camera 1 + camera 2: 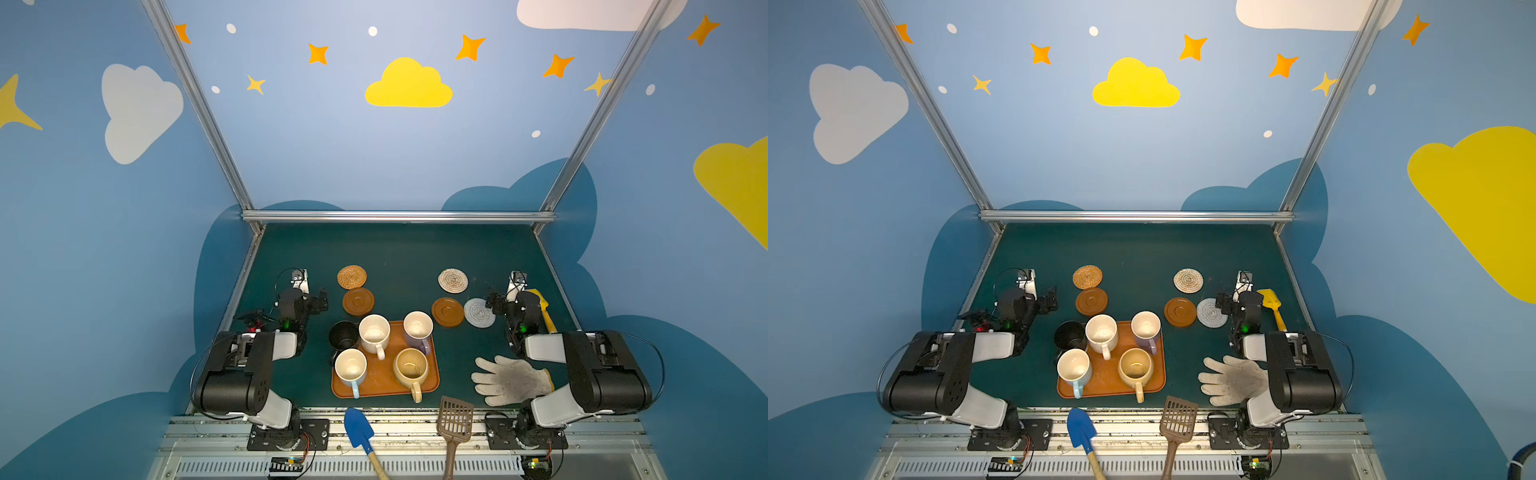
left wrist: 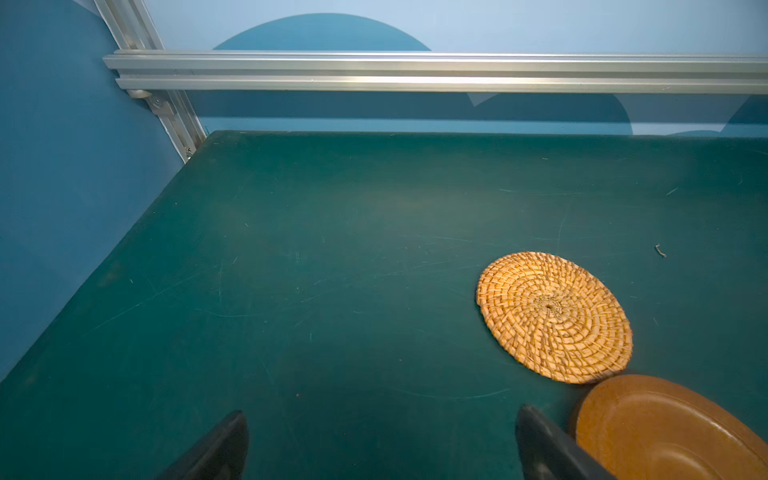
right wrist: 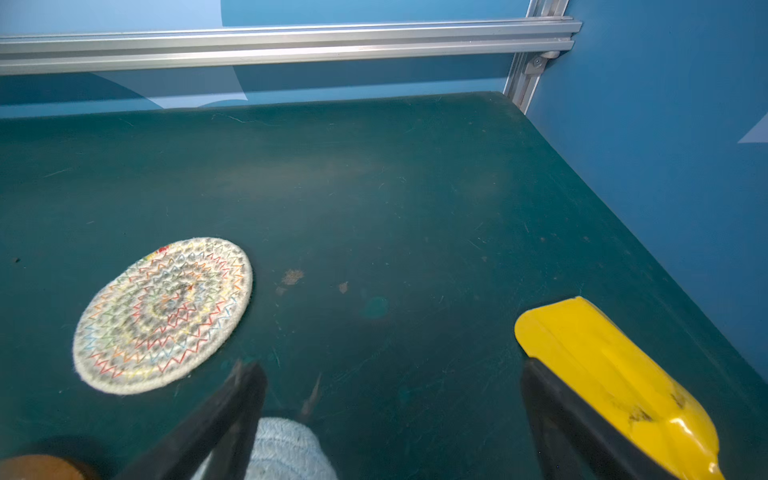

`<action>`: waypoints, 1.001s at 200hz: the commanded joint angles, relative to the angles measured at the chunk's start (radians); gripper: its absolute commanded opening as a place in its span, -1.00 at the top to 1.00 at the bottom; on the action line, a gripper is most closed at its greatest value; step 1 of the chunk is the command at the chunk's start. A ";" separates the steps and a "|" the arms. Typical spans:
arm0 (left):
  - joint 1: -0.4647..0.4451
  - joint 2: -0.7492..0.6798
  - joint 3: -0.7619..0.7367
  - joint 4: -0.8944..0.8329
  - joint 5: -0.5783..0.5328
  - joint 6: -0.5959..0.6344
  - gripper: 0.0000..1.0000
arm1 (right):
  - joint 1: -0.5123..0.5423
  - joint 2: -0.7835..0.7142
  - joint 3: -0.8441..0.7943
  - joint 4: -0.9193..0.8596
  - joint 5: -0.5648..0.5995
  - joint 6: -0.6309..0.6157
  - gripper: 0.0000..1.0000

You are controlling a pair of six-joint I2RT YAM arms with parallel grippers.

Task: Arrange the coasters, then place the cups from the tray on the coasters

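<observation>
White work glove (image 1: 509, 380) lay on the green table (image 1: 399, 249), yellow scoop (image 3: 615, 374) by the wall, blue trowel (image 1: 358, 430) and brown slotted scoop (image 1: 455, 419) at the front edge.

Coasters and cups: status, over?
Both pincers open, empty. Five coasters loose on table, unarranged. Cups on tray, black mug at its edge. Glove near right arm.

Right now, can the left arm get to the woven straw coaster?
Probably yes. The left pincer is open and holds nothing, and only bare table lies between it and the woven coaster.
</observation>
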 commanded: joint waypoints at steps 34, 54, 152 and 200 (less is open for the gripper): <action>0.002 0.007 -0.004 -0.006 -0.008 0.004 -0.99 | 0.002 0.003 0.000 -0.003 0.010 0.001 -0.91; 0.002 0.008 -0.003 -0.005 -0.008 0.004 -0.99 | 0.002 0.003 0.001 -0.003 0.010 0.000 -0.92; 0.002 0.008 -0.004 -0.005 -0.006 0.004 -0.99 | 0.002 0.003 0.000 -0.003 0.011 0.000 -0.91; 0.002 0.010 0.000 -0.008 -0.006 0.003 -0.99 | 0.000 0.002 0.002 -0.005 0.005 0.002 -0.94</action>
